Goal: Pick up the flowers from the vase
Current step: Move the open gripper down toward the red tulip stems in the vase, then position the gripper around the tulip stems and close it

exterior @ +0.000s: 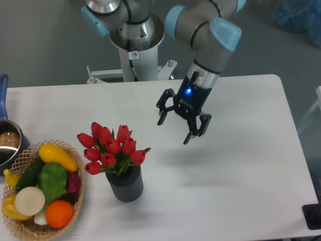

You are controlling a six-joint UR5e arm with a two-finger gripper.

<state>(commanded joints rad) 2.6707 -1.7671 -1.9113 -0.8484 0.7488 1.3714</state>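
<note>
In the fixed camera view, the flowers (111, 148) are seen standing upright in the vase (125, 184), which rests on the white surface (241, 170); the claw (173, 129) is held above the surface, up and to the right of the vase, apart from the flowers, its fingers spread apart with nothing between them. A basket (20, 228) of vegetables is set just left of the vase; a metal pot (9, 145) is seen further left of the vase, at the frame edge.

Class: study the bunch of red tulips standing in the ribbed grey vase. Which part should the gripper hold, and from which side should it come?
Probably the flowers just under the blooms, where leaves and stems gather at the vase mouth. Come from above, since the bunch stands upright and lifts straight out. The open gripper is up to their right.
</note>
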